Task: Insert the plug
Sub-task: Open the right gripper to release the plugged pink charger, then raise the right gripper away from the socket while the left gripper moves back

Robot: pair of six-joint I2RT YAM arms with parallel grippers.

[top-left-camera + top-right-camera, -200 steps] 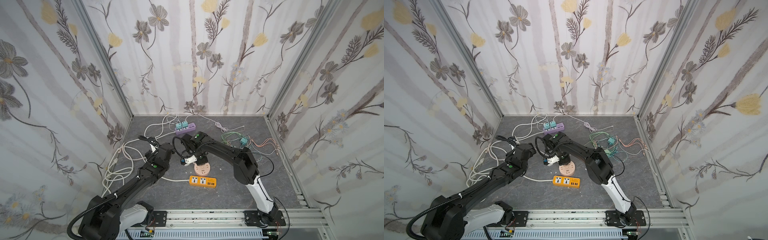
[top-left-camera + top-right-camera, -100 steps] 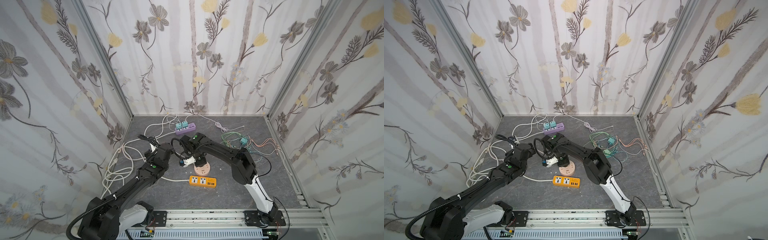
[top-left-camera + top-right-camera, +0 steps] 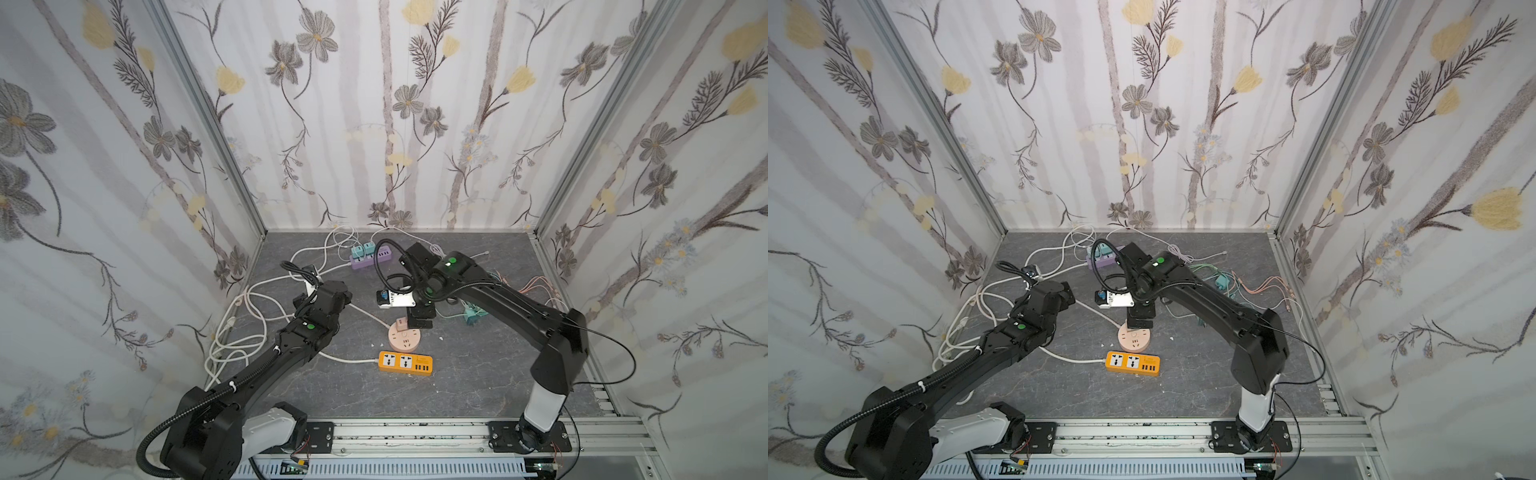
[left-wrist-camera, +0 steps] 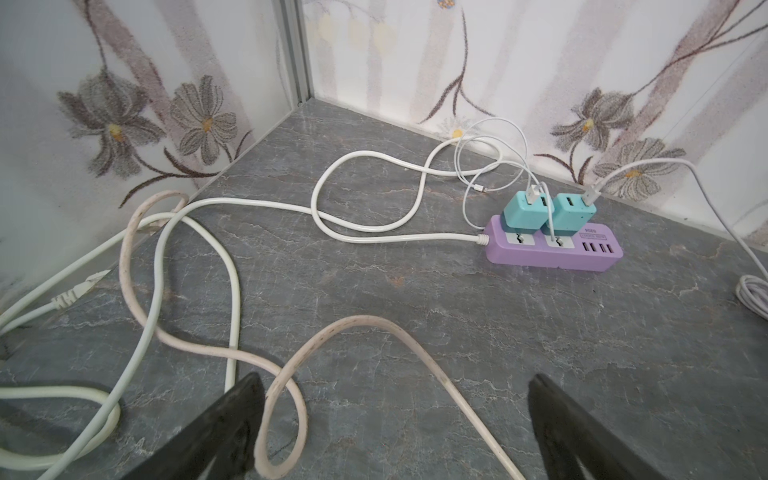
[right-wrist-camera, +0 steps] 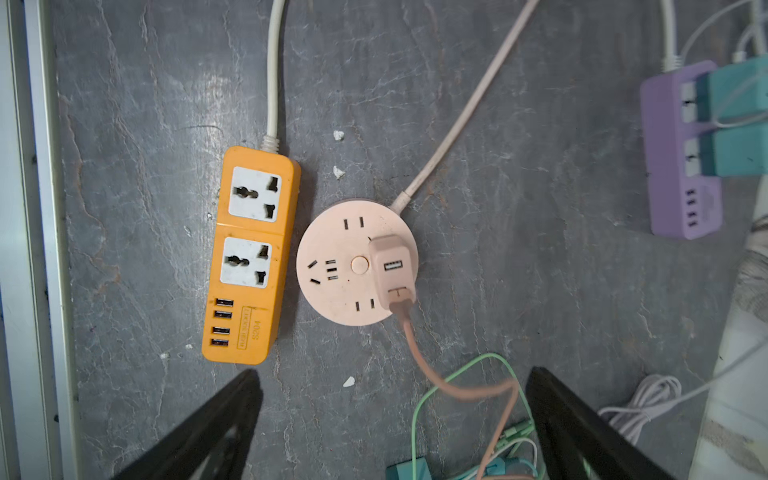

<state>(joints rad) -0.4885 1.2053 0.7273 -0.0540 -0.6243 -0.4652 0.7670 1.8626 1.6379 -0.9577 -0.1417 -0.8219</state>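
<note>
A pink plug (image 5: pixel 392 266) with a pink lead stands pushed into the round pink socket (image 5: pixel 332 286), beside the socket's middle button. In both top views the socket (image 3: pixel 405 340) (image 3: pixel 1133 340) lies on the grey floor, just in front of my right gripper (image 3: pixel 419 322). In the right wrist view that gripper (image 5: pixel 392 376) is open, both fingers wide apart above the floor and clear of the plug. Off to the left, my left gripper (image 4: pixel 395 378) is open over a loop of pinkish cable (image 4: pixel 353 328) and holds nothing.
An orange power strip (image 5: pixel 249 257) (image 3: pixel 405 362) lies right beside the round socket. A purple strip (image 4: pixel 552 249) (image 3: pixel 370 258) with two teal adapters sits near the back wall. White cables (image 3: pixel 232 332) pile up at the left. Green and pink wires and a teal adapter (image 3: pixel 471 316) lie at the right.
My right gripper has opened and let go of the pink plug, then drawn back a little. The plug stays in the round socket. The left arm has hardly moved.
</note>
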